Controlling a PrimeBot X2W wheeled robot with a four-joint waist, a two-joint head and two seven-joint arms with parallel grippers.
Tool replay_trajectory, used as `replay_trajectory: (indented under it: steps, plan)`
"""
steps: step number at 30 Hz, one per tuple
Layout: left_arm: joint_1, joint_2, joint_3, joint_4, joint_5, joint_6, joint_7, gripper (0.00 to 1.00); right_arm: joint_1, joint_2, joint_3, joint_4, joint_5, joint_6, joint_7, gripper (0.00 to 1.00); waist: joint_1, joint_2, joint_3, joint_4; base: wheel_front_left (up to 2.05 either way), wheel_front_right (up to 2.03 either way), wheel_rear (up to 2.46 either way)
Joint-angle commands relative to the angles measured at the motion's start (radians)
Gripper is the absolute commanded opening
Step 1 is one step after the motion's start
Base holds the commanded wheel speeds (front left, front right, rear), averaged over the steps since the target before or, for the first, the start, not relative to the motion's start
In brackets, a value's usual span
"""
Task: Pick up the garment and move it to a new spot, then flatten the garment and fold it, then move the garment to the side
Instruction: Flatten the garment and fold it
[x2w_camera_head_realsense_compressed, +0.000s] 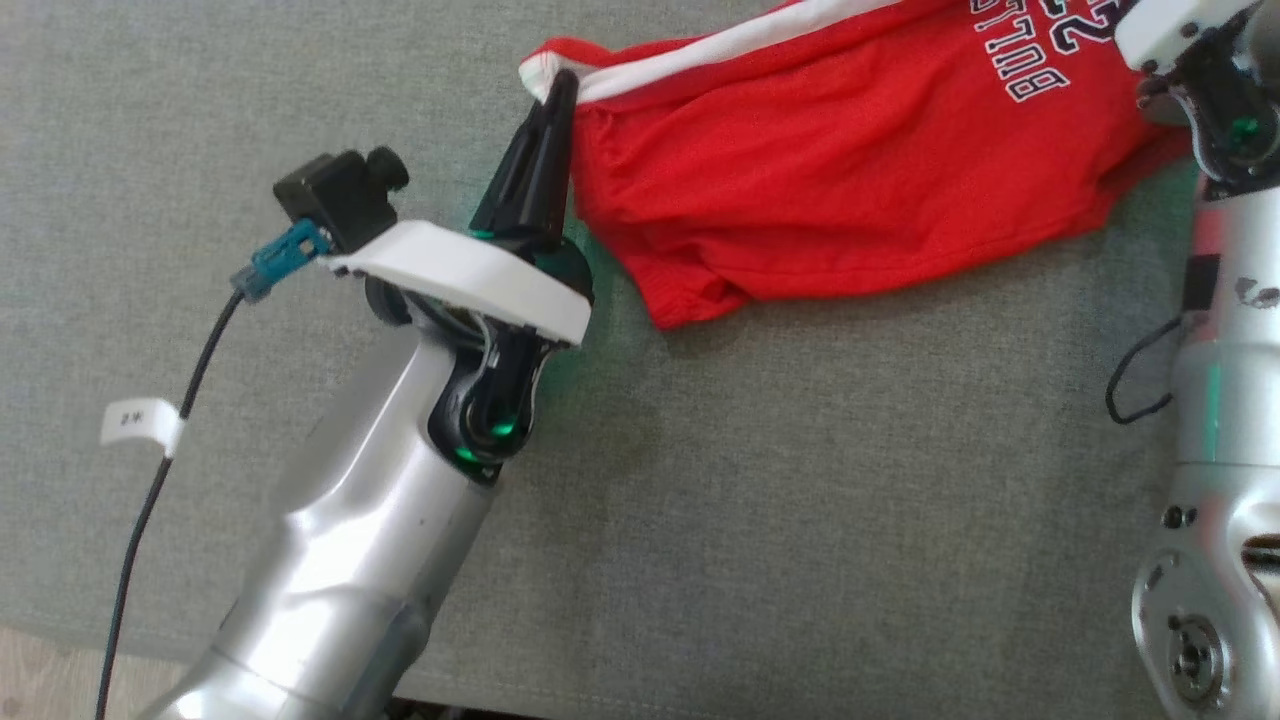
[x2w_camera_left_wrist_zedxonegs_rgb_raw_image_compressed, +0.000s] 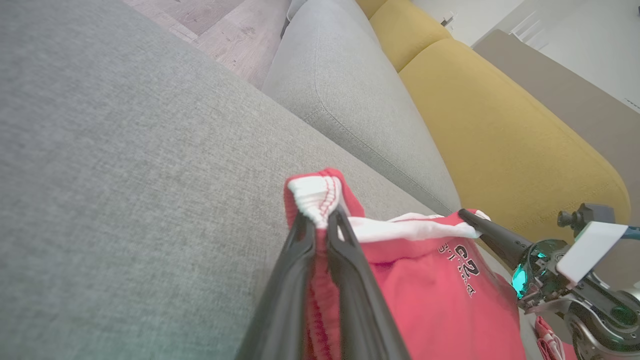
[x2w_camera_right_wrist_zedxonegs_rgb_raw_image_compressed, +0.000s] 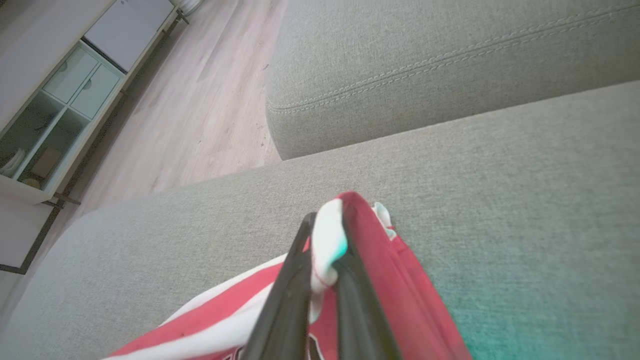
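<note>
Left pincer (x2w_camera_left_wrist_zedxonegs_rgb_raw_image_compressed: 320, 220) and right pincer (x2w_camera_right_wrist_zedxonegs_rgb_raw_image_compressed: 327, 225) each clenched on one end of the garment (x2w_camera_head_realsense_compressed: 850, 170) along its white trim, so I hold it stretched between them over the sofa (x2w_camera_head_realsense_compressed: 800, 500), I judge for carrying and laying flat.

A grey sofa (x2w_camera_head_realsense_compressed: 800, 500) stands on wooden floor (x2w_camera_right_wrist_zedxonegs_rgb_raw_image_compressed: 200, 100).

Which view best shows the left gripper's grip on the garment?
Left wrist view: the left gripper pinches the garment's white-trimmed corner close-up. Head view shows it from behind; right wrist view, the garment's other end.
</note>
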Motion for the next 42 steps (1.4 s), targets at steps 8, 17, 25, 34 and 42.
replay_trajectory:
  steps: [8, 17, 25, 34, 42]
  plan:
    - [-0.038, 0.01, 0.015, 0.033, -0.007, -0.006, -0.01, 1.0, -0.044, 0.008, 0.04, 0.015, -0.027, 0.007, -0.049, 1.0, -0.0001, 0.0, 0.011, -0.005, 0.0, 0.0, 0.0]
    - [-0.016, 0.041, 0.003, 0.037, 0.025, 0.024, -0.014, 1.0, -0.042, -0.013, 0.053, 0.014, -0.016, 0.007, -0.097, 1.0, -0.0001, 0.0, -0.014, -0.019, 0.0, 0.0, 0.0]
    - [0.043, 0.117, -0.042, -0.034, 0.112, 0.087, -0.01, 1.0, 0.023, -0.106, 0.191, -0.032, -0.037, 0.007, -0.076, 1.0, -0.0001, 0.0, -0.043, -0.036, 0.0, 0.0, 0.0]
    - [0.112, 0.198, -0.099, -0.123, 0.258, 0.178, -0.062, 1.0, 0.107, -0.141, 0.271, -0.031, -0.049, 0.007, -0.054, 1.0, -0.0001, 0.0, -0.093, -0.036, 0.0, 0.0, 0.0]
    - [0.176, 0.243, -0.095, -0.228, 0.382, 0.272, -0.18, 1.0, 0.116, -0.175, 0.247, 0.001, -0.1, 0.007, -0.038, 1.0, -0.0001, 0.0, -0.095, -0.013, 0.0, 0.0, 0.0]
